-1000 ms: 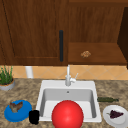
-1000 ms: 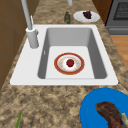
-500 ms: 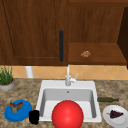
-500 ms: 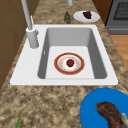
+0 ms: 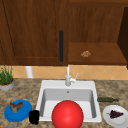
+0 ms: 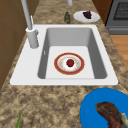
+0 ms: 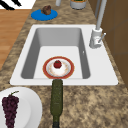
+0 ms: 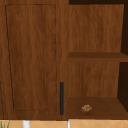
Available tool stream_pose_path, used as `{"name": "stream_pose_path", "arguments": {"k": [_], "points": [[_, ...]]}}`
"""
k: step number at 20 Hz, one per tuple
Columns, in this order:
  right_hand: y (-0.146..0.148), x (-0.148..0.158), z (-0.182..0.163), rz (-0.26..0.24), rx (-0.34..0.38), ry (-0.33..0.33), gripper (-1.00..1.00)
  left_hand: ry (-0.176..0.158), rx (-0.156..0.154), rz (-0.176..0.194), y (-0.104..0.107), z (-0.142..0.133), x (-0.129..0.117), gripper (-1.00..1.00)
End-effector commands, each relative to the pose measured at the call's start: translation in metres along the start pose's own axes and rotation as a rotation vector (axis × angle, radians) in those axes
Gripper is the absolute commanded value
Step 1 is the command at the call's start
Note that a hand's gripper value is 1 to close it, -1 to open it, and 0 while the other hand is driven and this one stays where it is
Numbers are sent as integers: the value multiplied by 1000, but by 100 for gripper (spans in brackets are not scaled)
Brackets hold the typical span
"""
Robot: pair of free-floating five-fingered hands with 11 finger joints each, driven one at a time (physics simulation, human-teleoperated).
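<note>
Strawberry (image 6: pixel 70 62) on plate (image 6: pixel 60 68) in sink (image 6: pixel 98 62)

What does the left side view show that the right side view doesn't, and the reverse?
Left side view alone: a grey appliance at the top right. Right side view alone: a plant pot at the top. Both: the sink, faucet, red-rimmed plate with a red fruit, blue plate, grape plate and green bottle.

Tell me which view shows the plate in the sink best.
The left side view: the red-rimmed plate lies fully visible on the sink floor, a small red fruit on it. The right side view shows it about as well. In the front view a red ball covers it.
</note>
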Motion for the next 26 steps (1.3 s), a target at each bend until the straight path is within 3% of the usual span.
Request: {"name": "stream_pose_path", "arguments": {"k": [1,13,17,21,26], "points": [[13,-3,7,135,25,-45,-100,0,0,0,0,0,0,0],[49,-8,47,296,35,-48,-100,0,0,0,0,0,0,0],[73,-14,49,350,36,-49,-100,0,0,0,0,0,0,0],[110,-27,35,321,4,-60,-100,0,0,0,0,0,0,0],[155,-41,19,332,-9,-73,-100,0,0,0,0,0,0,0]]}}
